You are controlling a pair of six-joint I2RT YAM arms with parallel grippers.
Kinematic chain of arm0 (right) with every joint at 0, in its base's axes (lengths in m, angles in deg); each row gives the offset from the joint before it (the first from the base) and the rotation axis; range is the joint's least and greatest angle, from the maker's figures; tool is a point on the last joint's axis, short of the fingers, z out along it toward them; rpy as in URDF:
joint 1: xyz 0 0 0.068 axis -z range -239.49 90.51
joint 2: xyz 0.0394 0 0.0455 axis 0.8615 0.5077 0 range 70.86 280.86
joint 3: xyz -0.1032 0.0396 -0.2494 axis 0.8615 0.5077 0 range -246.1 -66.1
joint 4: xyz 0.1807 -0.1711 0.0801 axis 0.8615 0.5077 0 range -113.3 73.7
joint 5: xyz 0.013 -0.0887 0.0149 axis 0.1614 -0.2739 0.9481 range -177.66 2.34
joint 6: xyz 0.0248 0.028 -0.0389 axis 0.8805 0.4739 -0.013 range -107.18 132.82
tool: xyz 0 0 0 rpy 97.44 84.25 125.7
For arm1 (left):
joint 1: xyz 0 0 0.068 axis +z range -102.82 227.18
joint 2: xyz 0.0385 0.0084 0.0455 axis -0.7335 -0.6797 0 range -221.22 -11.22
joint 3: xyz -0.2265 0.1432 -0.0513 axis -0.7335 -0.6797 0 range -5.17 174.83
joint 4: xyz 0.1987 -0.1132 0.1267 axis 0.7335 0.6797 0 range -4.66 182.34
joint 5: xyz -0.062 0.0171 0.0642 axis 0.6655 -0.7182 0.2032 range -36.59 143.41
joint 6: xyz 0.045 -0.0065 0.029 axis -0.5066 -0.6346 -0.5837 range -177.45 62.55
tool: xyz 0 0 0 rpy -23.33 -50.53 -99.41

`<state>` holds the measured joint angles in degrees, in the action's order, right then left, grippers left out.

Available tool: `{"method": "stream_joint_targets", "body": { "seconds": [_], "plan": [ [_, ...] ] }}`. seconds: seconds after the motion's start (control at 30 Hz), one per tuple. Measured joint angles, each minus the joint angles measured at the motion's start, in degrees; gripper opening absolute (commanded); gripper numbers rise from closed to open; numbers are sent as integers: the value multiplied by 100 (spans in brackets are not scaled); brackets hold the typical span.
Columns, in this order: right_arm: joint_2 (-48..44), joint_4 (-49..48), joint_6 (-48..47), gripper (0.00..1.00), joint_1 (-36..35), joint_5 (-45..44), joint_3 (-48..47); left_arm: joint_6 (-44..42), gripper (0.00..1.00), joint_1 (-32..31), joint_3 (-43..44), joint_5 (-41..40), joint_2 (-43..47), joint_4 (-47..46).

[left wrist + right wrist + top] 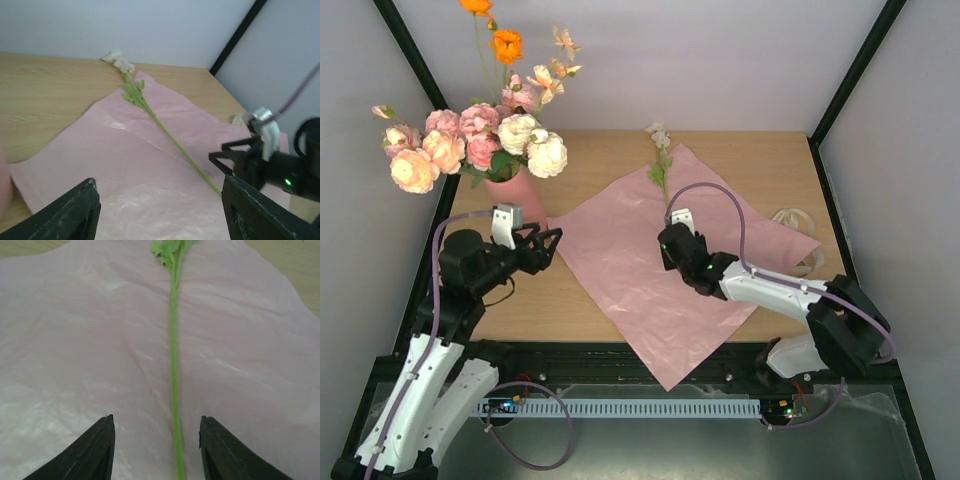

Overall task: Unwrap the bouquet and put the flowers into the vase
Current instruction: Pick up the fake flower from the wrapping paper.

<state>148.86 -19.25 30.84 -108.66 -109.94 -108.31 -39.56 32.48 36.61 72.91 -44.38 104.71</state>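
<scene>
Right wrist view: right claw [156, 421], jaws standing apart, straddling the lower end of a loose flower stem [173, 365] lying on the pink sheet [75, 340], frame centre. Step judged: picking up this stem. Next move is calling for pinching shut, then lifting toward the vase [517, 190], upper left. Stem is running bottom-to-top, bloom pointing upward. Left claw [542, 247] is hanging open.

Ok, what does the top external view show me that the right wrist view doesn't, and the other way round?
Only top external: the vase at the far left holding most flowers, the open left pincer beside it, the cream ribbon near the right edge, and the pale blossom ending the last flower stem.

Only right wrist: the right pincer open, its fingers on either side of that stem's lower part, not gripping it.

Both: that stem lying on the spread pink wrapping sheet.
</scene>
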Motion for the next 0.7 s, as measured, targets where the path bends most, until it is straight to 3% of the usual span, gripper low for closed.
{"method": "stream_joint_targets", "body": {
  "seconds": [0.4, 0.7],
  "plan": [
    [1580, -140, -46, 44, 1012, 872, -831, -39, 99, 0, -723, 627, 402, -389],
    [2514, -24, -225, 43, 1259, 1113, -1414, -83, 99, 0, -815, 654, 549, -417]
  ]
}}
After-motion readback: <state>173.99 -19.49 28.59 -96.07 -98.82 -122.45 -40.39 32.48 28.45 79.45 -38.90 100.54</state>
